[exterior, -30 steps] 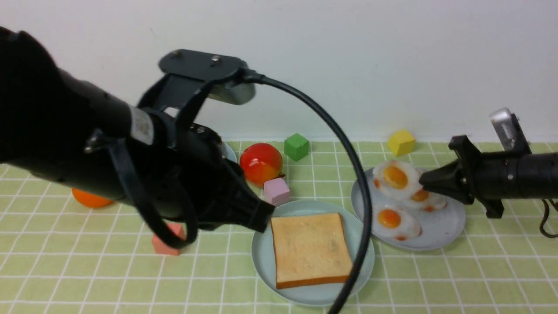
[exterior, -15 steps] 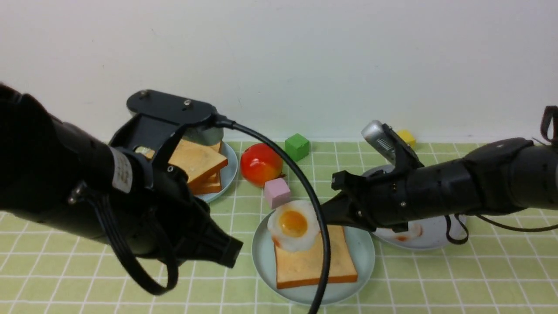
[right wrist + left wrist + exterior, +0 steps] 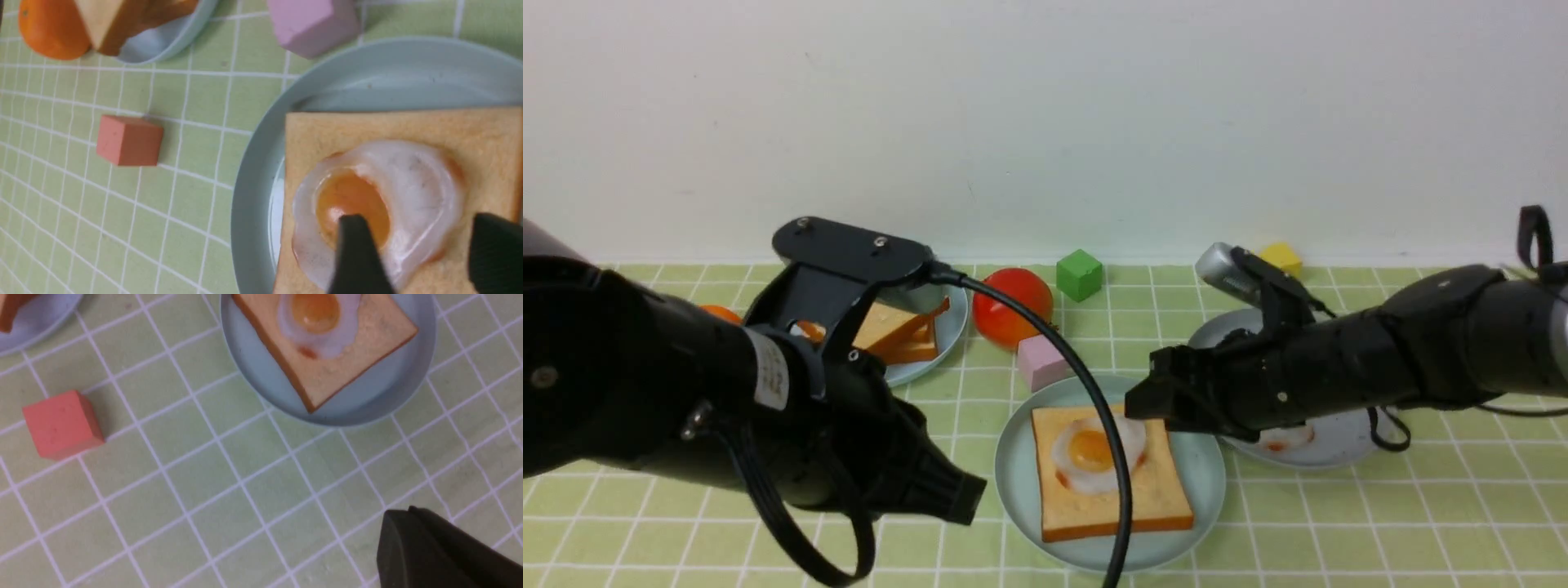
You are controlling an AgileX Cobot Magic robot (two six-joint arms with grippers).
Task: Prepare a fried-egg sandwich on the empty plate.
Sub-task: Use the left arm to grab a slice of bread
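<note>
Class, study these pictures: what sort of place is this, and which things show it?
Probably a robot test tabletop, not a real kitchen: green grid-patterned tablecloth, plain white wall, and a green cube and pink cube near the pale mint-green round plate.

No legible text anywhere, white sticker (image 3: 770, 380) on left arm (image 3: 629, 408) too blurred to read

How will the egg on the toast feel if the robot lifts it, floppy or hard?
Probably bendy, not hard: the egg looks thin, with see-through rubbery edges. Likely very light, since it lies so flat on the toast. Its shiny skin may be slippery, so it could slide.
</note>
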